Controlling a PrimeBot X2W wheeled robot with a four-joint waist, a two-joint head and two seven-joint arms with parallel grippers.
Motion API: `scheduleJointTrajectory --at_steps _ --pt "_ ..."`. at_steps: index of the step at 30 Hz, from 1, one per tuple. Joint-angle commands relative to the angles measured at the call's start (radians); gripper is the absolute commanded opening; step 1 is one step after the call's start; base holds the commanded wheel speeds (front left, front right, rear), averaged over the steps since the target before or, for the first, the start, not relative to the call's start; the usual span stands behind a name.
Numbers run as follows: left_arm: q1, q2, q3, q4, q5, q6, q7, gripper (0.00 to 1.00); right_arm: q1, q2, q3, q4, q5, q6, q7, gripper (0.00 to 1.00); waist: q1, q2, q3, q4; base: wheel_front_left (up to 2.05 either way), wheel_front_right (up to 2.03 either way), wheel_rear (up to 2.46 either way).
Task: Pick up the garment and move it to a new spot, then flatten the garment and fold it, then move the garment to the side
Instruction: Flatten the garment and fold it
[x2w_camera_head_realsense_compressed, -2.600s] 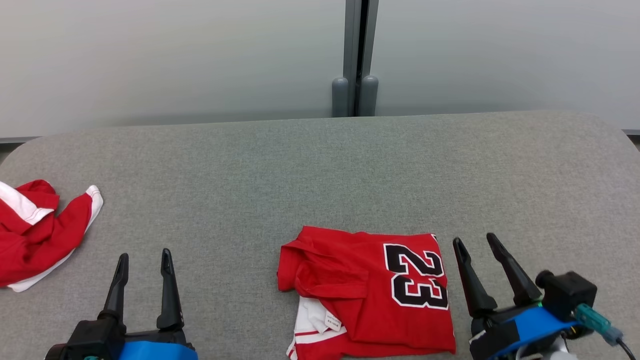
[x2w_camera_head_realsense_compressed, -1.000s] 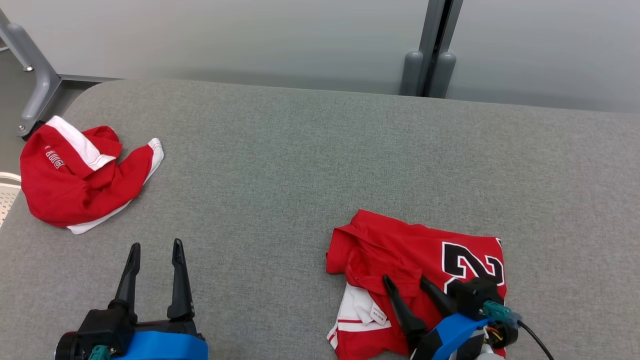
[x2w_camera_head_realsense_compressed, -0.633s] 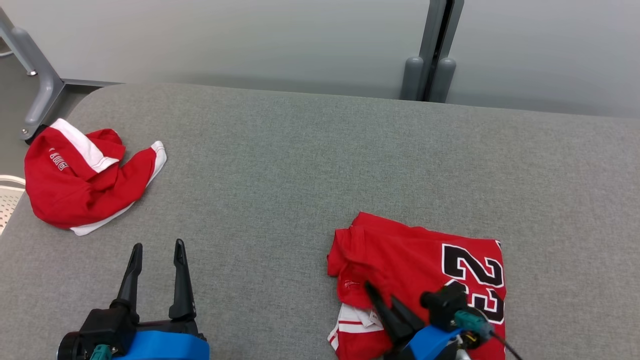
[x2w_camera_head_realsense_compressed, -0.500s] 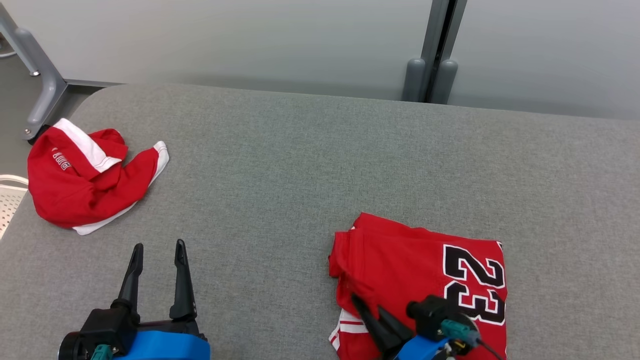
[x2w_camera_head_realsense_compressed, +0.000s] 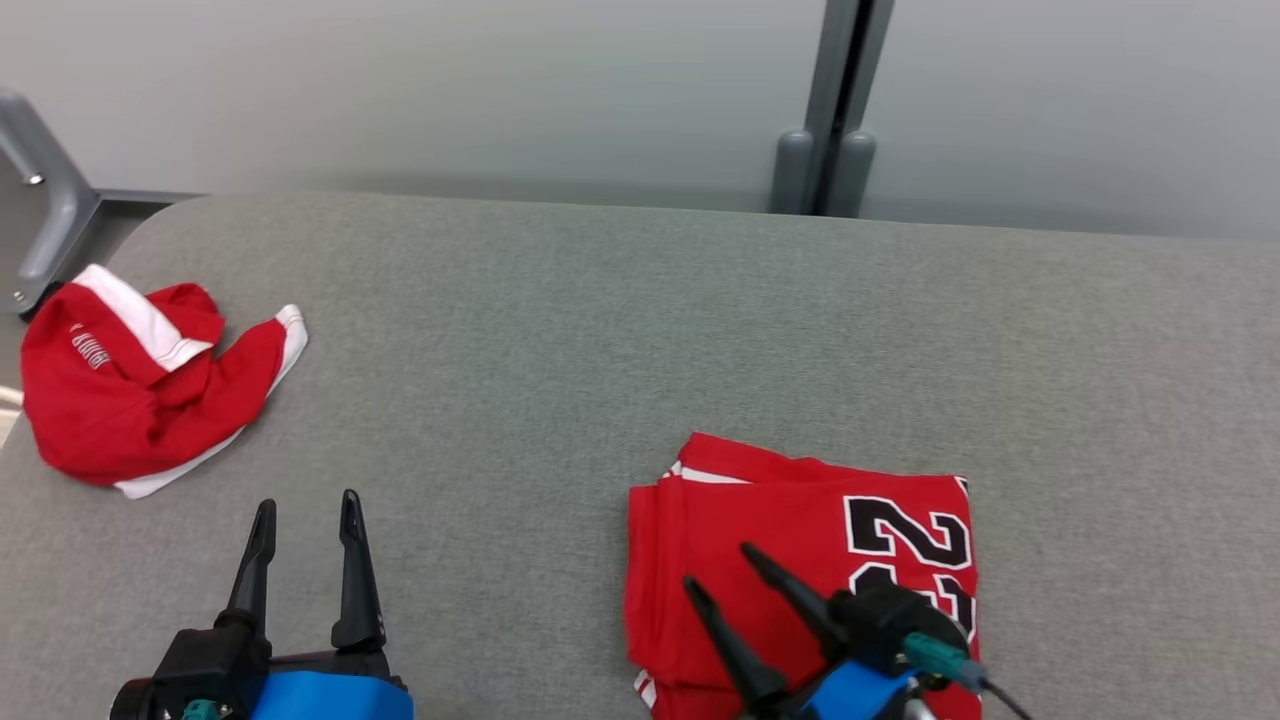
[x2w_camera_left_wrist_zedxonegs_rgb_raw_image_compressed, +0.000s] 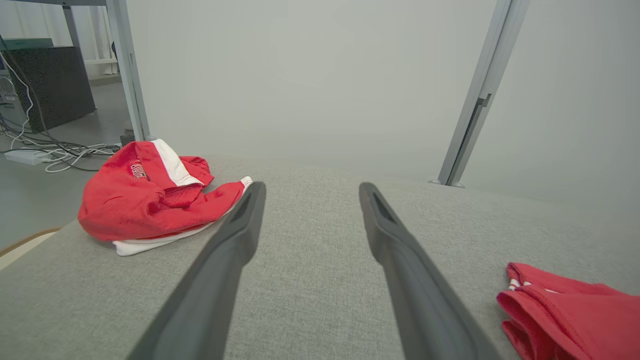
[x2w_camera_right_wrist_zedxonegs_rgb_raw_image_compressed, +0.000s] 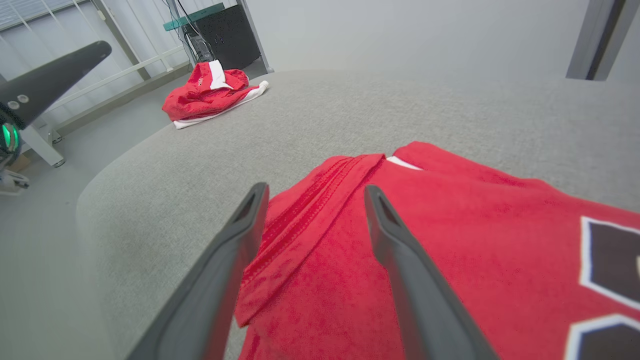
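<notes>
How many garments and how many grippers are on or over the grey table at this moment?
Garments: 2, the folded red jersey and the crumpled red-and-white garment.
Grippers: 2, the left gripper and the right gripper, both open.
Total: 4.

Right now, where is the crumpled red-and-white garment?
In the head view the crumpled garment lies near the table's left edge, ahead and left of the left gripper, well apart from the folded jersey at the lower right.
</notes>
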Motion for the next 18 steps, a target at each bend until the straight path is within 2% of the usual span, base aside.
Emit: scheduleJointTrajectory --at_steps 1,9,18 --pt "0.007 -0.001 0.004 -0.004 0.008 -0.004 -0.003 1.0 0.022 -0.015 -0.023 -0.023 -0.008 0.0 -0.006 1.0 0.0 -0.0001 -0.014 -0.02 0.0 0.0 0.0" --pt "0.021 -0.001 0.017 -0.011 0.026 -0.003 -0.002 1.0 0.133 -0.064 -0.259 -0.227 -0.059 0.0 -0.006 1.0 0.0 -0.0001 -0.045 -0.097 0.0 0.0 0.0" --pt "0.048 -0.001 0.037 -0.01 0.042 -0.014 -0.002 1.0 0.24 -0.036 -0.456 -0.352 -0.109 0.0 -0.007 1.0 0.0 -0.0001 -0.078 -0.152 0.0 0.0 0.0"
